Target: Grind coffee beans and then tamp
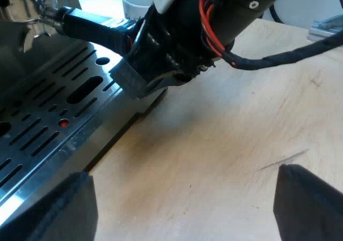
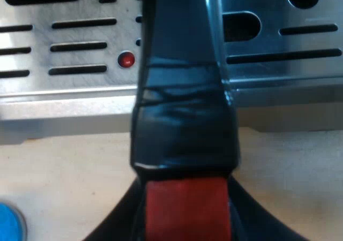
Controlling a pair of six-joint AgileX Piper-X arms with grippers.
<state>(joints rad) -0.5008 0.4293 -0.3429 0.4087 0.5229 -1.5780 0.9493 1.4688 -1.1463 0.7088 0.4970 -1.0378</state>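
The metal holder sits at the espresso machine's front, and its dark handle reaches out over the slotted drip tray. My right gripper is clamped on that handle. In the right wrist view the handle runs away over the tray, and its red end sits between my right gripper's fingers. My left gripper hangs open over the bare wooden table beside the tray's edge, with nothing between its fingers.
A white mug stands beyond the right arm. A blue tamper rests on the wooden table close to the tray's rim. A red float button shows in the drip tray.
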